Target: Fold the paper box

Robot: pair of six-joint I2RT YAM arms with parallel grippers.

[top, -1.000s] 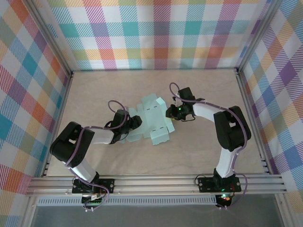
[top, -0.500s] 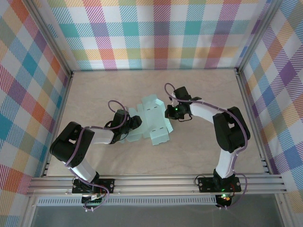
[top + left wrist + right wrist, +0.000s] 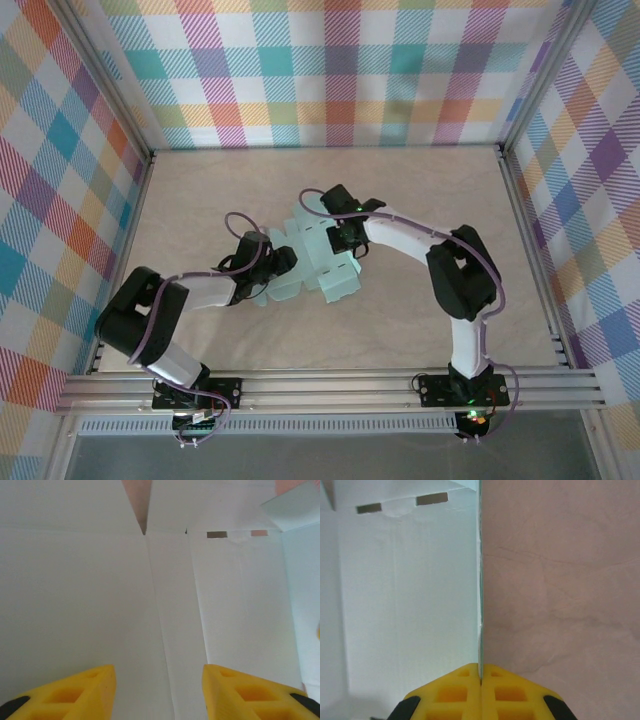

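Observation:
The paper box [image 3: 322, 268] is a pale mint die-cut blank lying mid-table, its right panel lifted. My right gripper [image 3: 340, 238] reaches over it from the right and is shut on that panel's edge. In the right wrist view the yellow fingers [image 3: 451, 690] meet at the gripper [image 3: 480, 672] with the thin card [image 3: 410, 590] held edge-on between them. My left gripper [image 3: 283, 262] rests at the blank's left side. In the left wrist view it is open [image 3: 157, 672], and creased card [image 3: 90, 590] lies flat beyond the fingertips with nothing between them.
The beige tabletop [image 3: 420, 190] lies all round the blank. Aluminium rails [image 3: 330, 392] run along the near edge and up both sides. Plaid walls [image 3: 330, 70] close in the back and the sides.
My right gripper has closed on the blank's right panel and moved left, lifting that panel over the middle. The left arm has stayed put.

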